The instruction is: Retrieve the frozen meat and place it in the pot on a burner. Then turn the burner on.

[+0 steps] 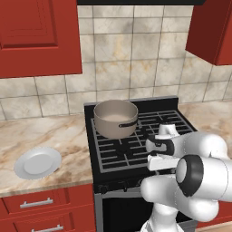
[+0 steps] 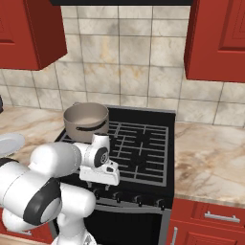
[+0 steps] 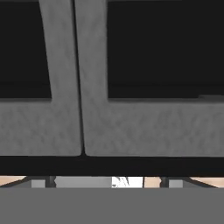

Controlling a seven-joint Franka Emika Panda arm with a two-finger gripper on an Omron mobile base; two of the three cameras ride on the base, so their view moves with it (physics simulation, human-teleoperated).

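At the left the round white plate [image 1: 37, 162] lies flat on the marble desk [image 1: 54, 136], well apart from the stove [image 1: 136, 149], and I judge it is only put aside there, since the task does not ask for it. Next comes the pot [image 1: 115, 118], which stands upright on the rear left burner [image 1: 96, 130] with its short dark handle turned to the front right. That is the proper place for cooking, because the flame under it can heat it directly. Its wall hides the bottom, so I cannot tell if the frozen meat lies inside; only a pale inner side is seen. More to the right the black grates [image 1: 131, 152] carry nothing else. The arm is bent low over the front edge of the stove and its hand [image 2: 99, 168] hangs just above the row of knobs [image 2: 128, 197], near the left ones. This posture makes sense, I think, if the step in hand is turning the burner on, as the knob for the pot's burner should be there. In the hand view the fingers [image 3: 51, 181] stand well apart and grip nothing, facing a grey panel [image 3: 131, 127] from very close. At the far right the desk [image 2: 210, 153] continues.
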